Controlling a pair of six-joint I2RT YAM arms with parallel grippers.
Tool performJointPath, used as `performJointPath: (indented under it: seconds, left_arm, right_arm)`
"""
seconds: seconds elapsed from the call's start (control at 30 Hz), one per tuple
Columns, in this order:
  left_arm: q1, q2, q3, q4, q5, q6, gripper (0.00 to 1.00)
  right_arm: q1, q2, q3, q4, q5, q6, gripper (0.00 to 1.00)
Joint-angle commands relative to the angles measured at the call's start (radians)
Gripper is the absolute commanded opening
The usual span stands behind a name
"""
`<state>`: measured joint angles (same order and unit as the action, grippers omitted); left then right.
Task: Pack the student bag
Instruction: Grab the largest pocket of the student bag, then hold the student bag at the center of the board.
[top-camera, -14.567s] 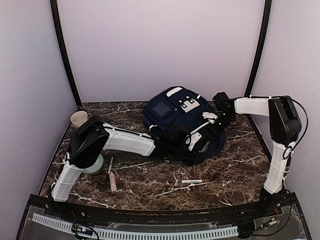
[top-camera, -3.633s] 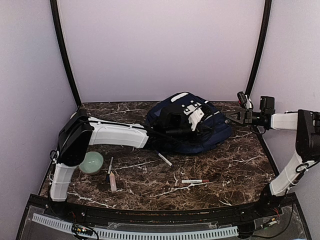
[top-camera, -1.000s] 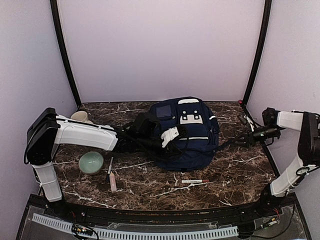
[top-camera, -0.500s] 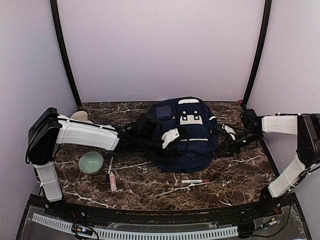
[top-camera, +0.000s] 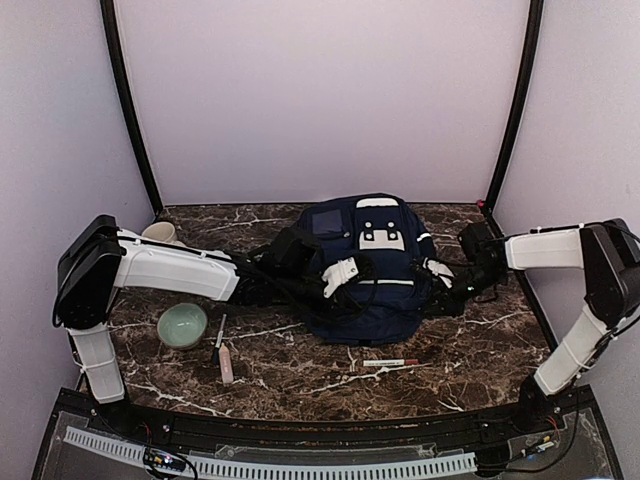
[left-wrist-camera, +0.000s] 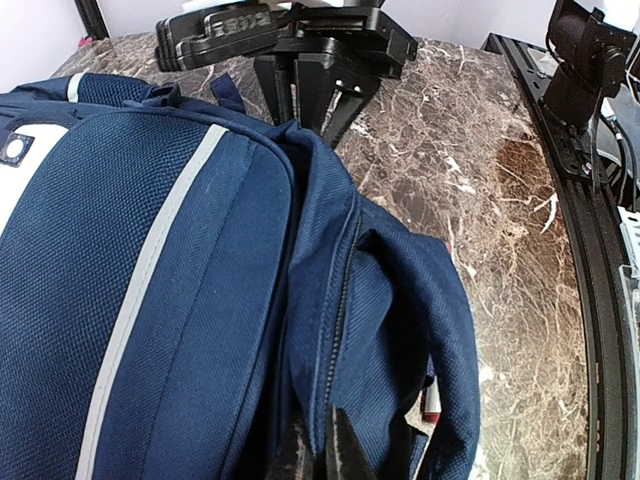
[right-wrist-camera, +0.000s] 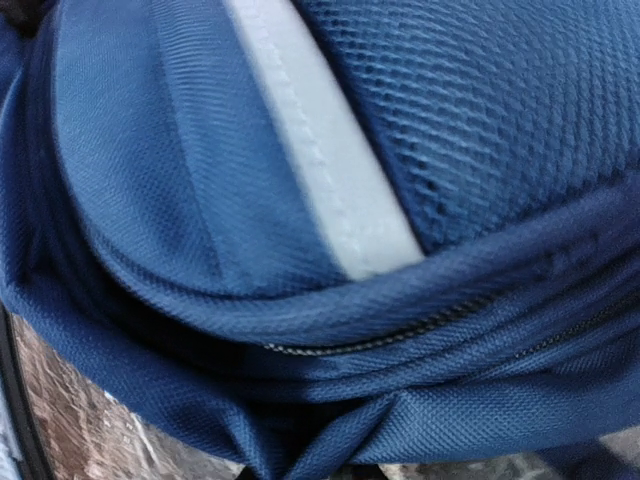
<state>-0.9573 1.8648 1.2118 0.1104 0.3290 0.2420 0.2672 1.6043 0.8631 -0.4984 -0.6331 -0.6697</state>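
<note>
Marbled tabletop (top-camera: 300, 370) is carrying the student bag (top-camera: 375, 265) at centre frame. Your left gripper (left-wrist-camera: 322, 450) is pinching its fabric, jaws closed. Your right gripper (top-camera: 440, 288) is sitting at its right edge, opening impossible to tell.

The student bag (left-wrist-camera: 60, 330) fills the left and middle, navy mesh crossed by a pale grey stripe (left-wrist-camera: 150, 290), with a zip (left-wrist-camera: 338, 310) running down its folded side. The left gripper (left-wrist-camera: 325, 455) has its dark fingertips pressed together at the zip's lower end. The right gripper (left-wrist-camera: 303, 118) touches the bag's far edge, above the brown marble table (left-wrist-camera: 480, 180).
</note>
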Motion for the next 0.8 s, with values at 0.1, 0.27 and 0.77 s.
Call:
performJointPath:
  seconds: [0.1, 0.27, 0.77]
  left_arm:
    - [0.013, -0.028, 0.059, 0.010, -0.026, 0.017, 0.34]
    - [-0.018, 0.056, 0.206, -0.019, 0.001, 0.068, 0.51]
    - [-0.060, 0.273, 0.513, -0.155, 0.193, 0.089, 0.54]
  right_arm:
    - [0.005, -0.151, -0.018, 0.012, 0.069, 0.009, 0.00]
    - [0.005, -0.251, 0.019, -0.057, 0.064, -0.013, 0.00]
    - [0.006, -0.233, 0.149, -0.158, 0.087, 0.021, 0.00]
